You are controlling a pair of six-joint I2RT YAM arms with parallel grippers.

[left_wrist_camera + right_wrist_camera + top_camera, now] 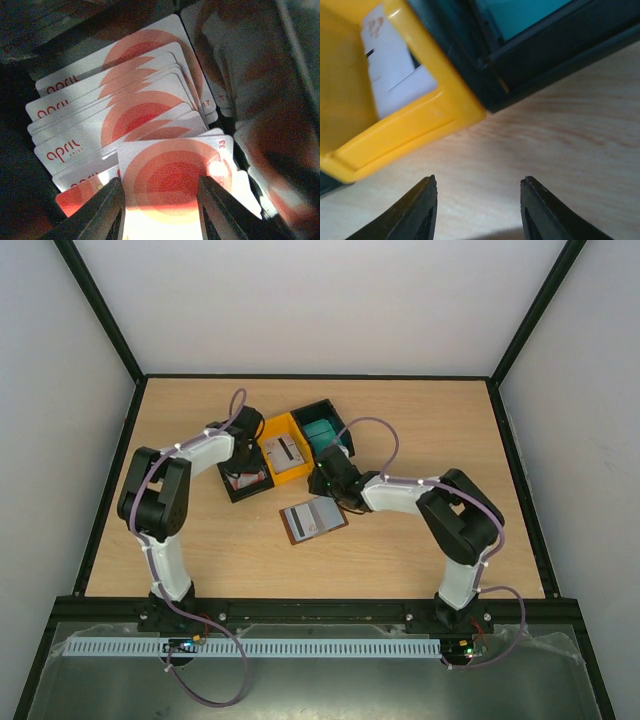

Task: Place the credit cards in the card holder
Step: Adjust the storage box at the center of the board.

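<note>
cards fill the left wrist view: a fanned stack of white-and-red cards lies face up inside the black bin at the left of the bin cluster. the left hand reaches down into that bin, its two fingers apart, with the front card of the stack between them. the fingers sit at that card's two sides, but i cannot tell whether they are pressing on it or only straddling it.

the right hand hovers low over bare wood of the surface, fingers spread and nothing between them. just ahead of it are the near corner of the yellow bin, with a pale card lying inside, and the wall of the second black bin, which holds teal cards. these two bins touch at that corner.

from the top view the three bins sit in a diagonal row in the middle of the surface, the yellow one between the two black ones. the card holder lies open and flat on the surface just in front of the bins, near the right hand and apart from both hands. a grey card lies on its inner face; whether it is tucked into a slot or only resting there is too small to tell.
</note>
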